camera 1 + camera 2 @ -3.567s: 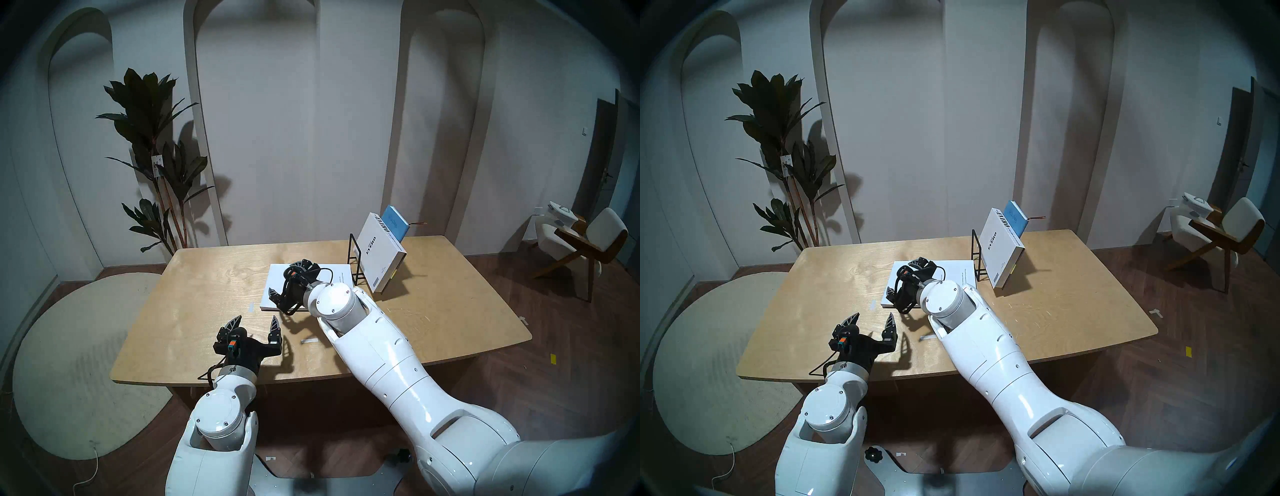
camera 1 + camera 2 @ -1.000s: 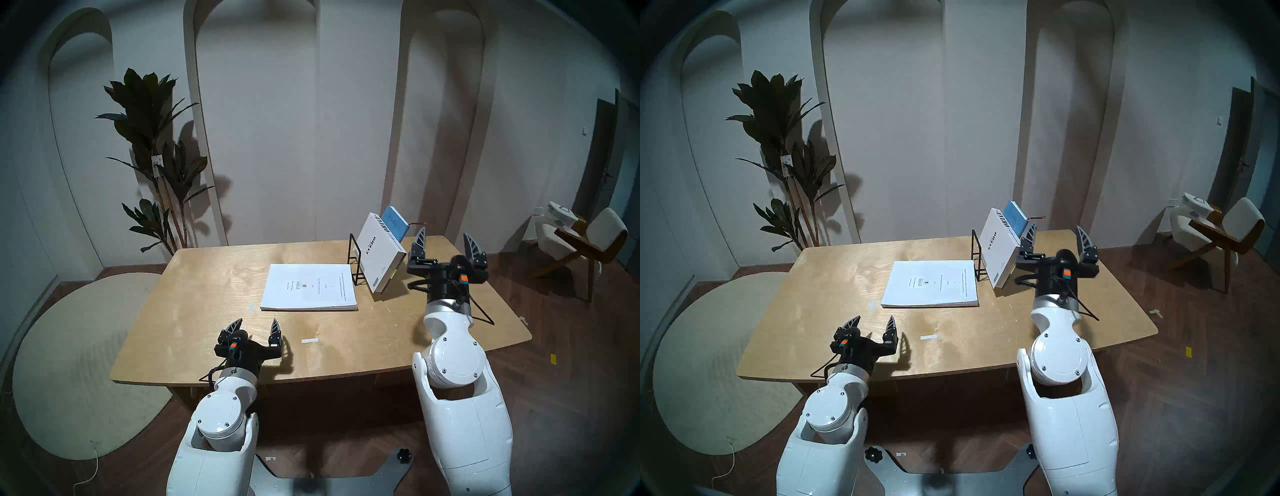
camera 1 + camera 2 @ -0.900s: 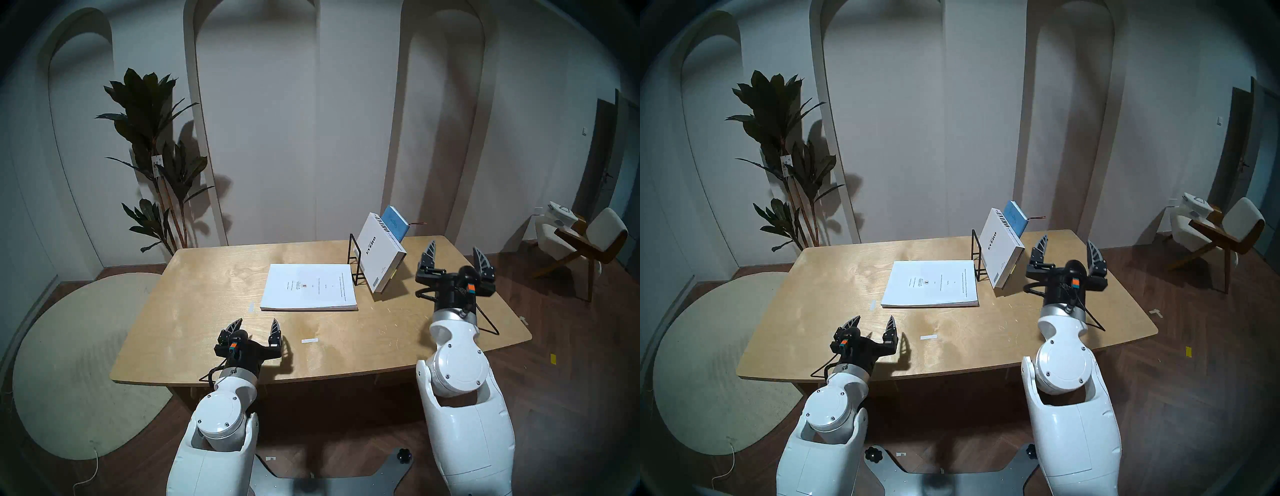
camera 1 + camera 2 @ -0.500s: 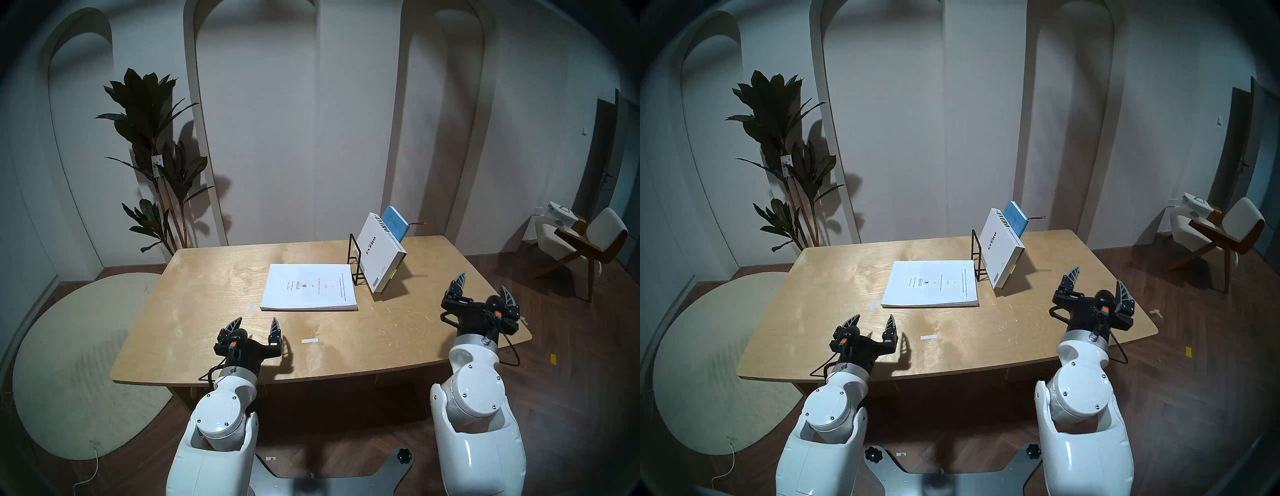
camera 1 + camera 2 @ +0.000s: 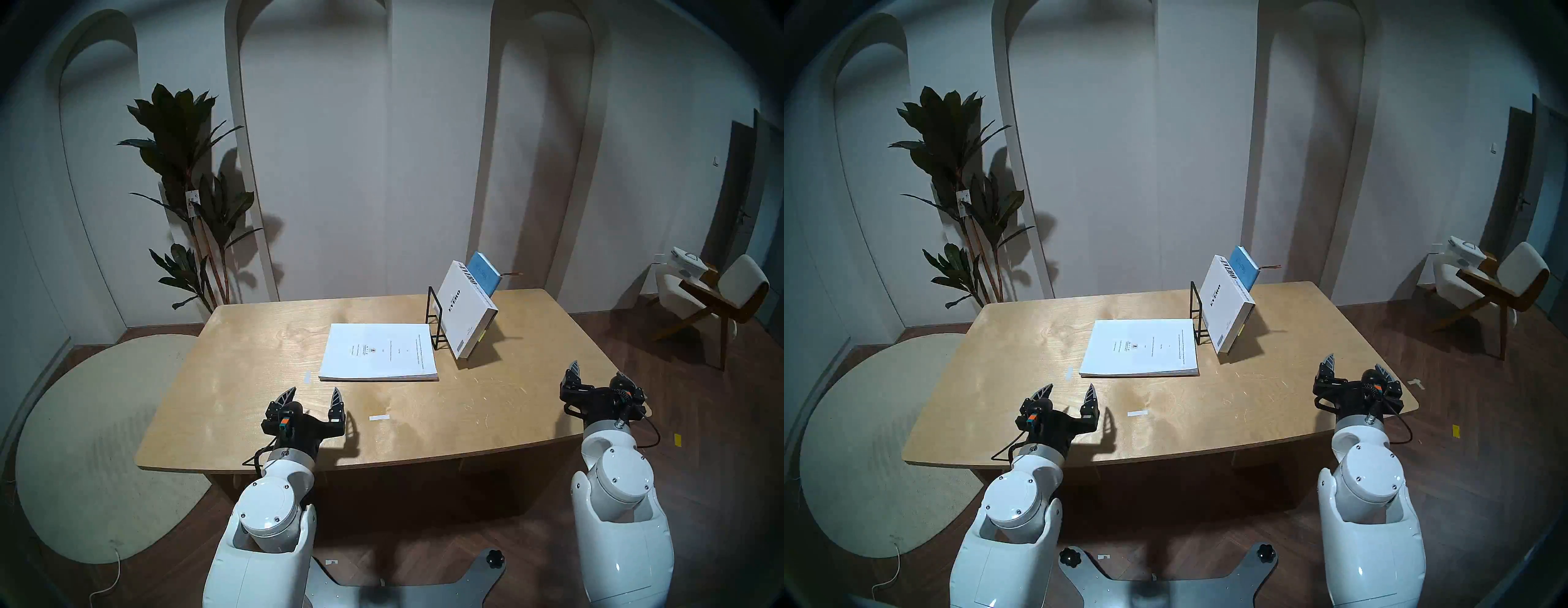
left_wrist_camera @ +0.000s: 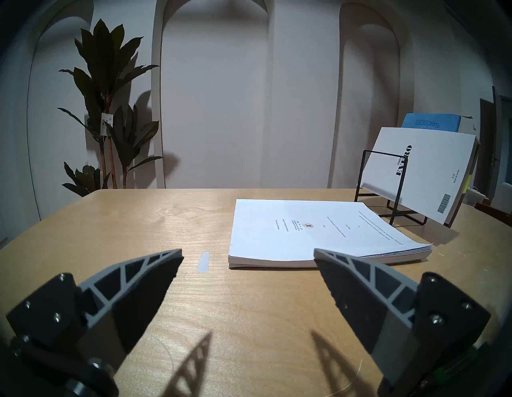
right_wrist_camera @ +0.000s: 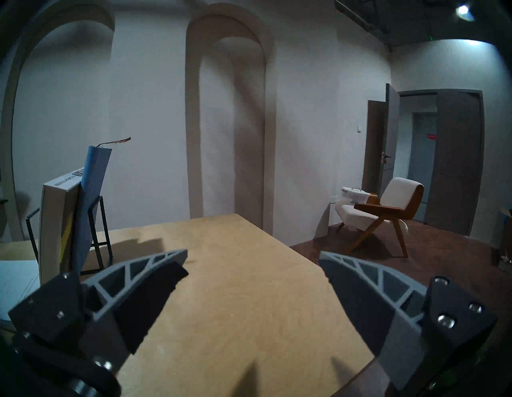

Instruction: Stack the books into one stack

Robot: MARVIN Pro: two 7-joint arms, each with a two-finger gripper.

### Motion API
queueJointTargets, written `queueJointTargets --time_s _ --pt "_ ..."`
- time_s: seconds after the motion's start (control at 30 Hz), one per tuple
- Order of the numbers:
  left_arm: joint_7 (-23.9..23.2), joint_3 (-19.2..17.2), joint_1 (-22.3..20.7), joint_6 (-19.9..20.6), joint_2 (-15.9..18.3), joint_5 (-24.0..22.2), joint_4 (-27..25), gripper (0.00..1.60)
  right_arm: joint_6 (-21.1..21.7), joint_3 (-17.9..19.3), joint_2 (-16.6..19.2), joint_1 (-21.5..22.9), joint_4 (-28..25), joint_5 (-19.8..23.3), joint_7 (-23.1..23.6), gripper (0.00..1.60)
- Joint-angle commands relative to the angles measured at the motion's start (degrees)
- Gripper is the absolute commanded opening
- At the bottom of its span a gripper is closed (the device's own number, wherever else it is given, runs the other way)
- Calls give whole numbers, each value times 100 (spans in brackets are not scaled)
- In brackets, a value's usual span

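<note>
Plainly, the thick white book [image 5: 466, 315] carries the word "EVERO" in bold black letters on its cover, with "MADE IN CHINA" and a barcode lower down, as the left wrist view shows. It leans tilted in the black wire stand [image 5: 437, 327] at about one o'clock on the pale wooden counter [image 5: 254, 382]. Behind it, in the same stand, leans the smaller blue notebook [image 5: 484, 271], its cover lettered "Singleran" upside down; a thin brown ribbon [image 5: 512, 274] pokes out from its top edge. The large thin white paper booklet [image 5: 377, 351] lies flat at the counter's centre, just left of the stand, its far right corner touching the wire base; its printed lines are too small to read. A small white tape strip [image 5: 379, 418] sits at six o'clock from the booklet.

The left tool [image 5: 312, 398] hovers over the near edge at seven o'clock, fingers spread wide, holding nothing. The right tool [image 5: 597, 375] hangs at the counter's right edge at four o'clock, likewise spread wide and empty, well apart from every book.
</note>
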Motion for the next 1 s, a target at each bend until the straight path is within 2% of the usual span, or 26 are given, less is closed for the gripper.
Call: queueJointTargets --time_s 0.0,0.2,0.23,0.33,0.37,0.43,0.63,0.77,0.8,0.97 --pt "6 11 -20 -29 13 -11 -149 160 -123 104 572 413 96 111 614 160" --pt "11 14 -13 -22 14 -13 -163 160 -127 129 532 516 336 243 856 160" --pt "-70 13 -34 39 42 -17 -180 160 -131 133 530 521 343 247 875 160" --pt "-629 12 -195 385 175 -479 -331 160 -124 136 520 527 351 244 883 160" --pt "-618 32 -240 361 161 -466 -377 160 -124 137 520 529 354 249 890 160" --pt "-714 141 -333 311 218 -412 -512 160 -118 140 519 530 357 254 897 160" --pt "-1093 563 -807 638 206 -487 -775 160 -105 149 524 538 369 278 932 160" --pt "-1158 809 -956 760 254 -454 -940 160 -103 153 528 542 375 290 951 160" --pt "-1239 955 -1050 954 273 -534 -985 160 -102 156 531 545 379 297 961 160" --pt "-1272 1310 -1345 1366 297 -559 -969 160 -102 161 536 550 388 313 985 160"
